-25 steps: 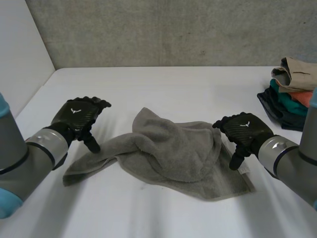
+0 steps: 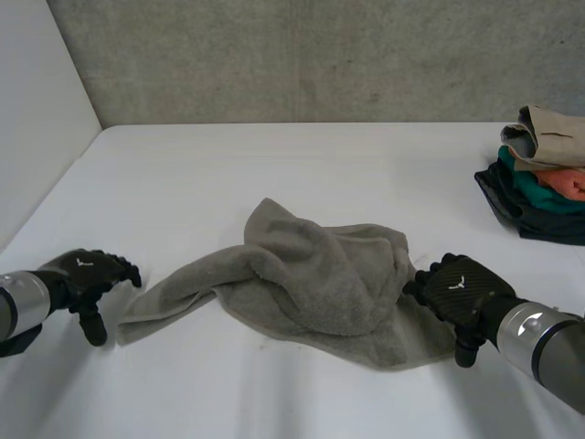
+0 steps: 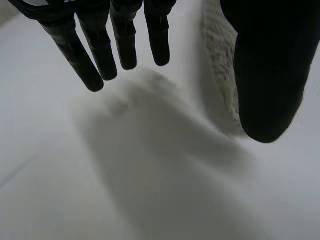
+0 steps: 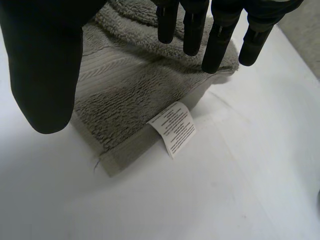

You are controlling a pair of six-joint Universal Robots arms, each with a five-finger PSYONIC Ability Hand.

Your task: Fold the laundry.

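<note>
- White tabletop (image 2: pixel 274 165): your towel (image 2: pixel 311 283) lay crumpled, unfolded; a pile (image 2: pixel 544 174) sat at the right edge.
- Your left hand (image 2: pixel 87 274) and right hand (image 2: pixel 462 288) hung spread, empty.

— The towel (image 2: pixel 311 283)?
— I see grey terry cloth, rough looped pile, flat woven band near its white printed label (image 4: pixel 173 127).
— The table (image 2: pixel 274 165)?
— Smooth matt white. Far wall (image 2: pixel 320 55), rough concrete. Right stack of clothes (image 2: pixel 539 174), soft matt cloth.

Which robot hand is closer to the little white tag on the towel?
Right. The right hand is over the towel's corner, with the tag just under it. The left hand is past the towel's opposite end, off the cloth.
</note>
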